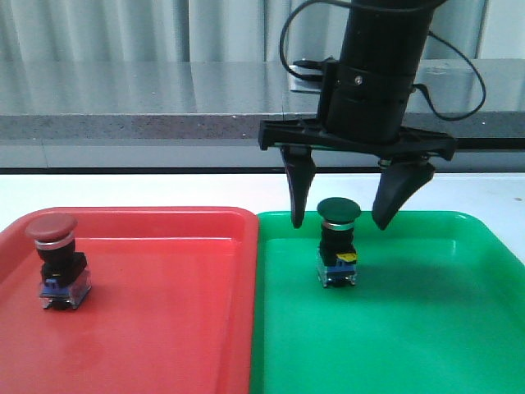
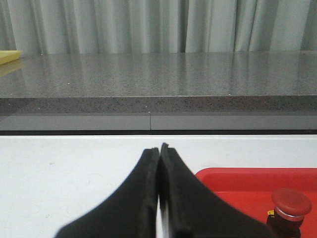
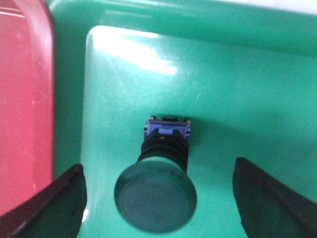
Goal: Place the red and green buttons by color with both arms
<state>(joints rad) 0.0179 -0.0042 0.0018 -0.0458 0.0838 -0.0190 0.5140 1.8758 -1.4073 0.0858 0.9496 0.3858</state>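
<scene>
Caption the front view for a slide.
Open right gripper straddles the green button standing in the green tray.

A flat white table surface (image 1: 123,190) carries two shallow moulded plastic trays with rounded corners and raised rims. The glossy red plastic tray (image 1: 164,328) occupies the robot's left side of the table; the glossy green plastic tray (image 1: 426,328) occupies the right. Their inner rims run side by side near the centre of the front view, touching or nearly so. A bare strip of white table remains beyond the trays' far rims, ending at a grey ledge (image 1: 123,127).
</scene>
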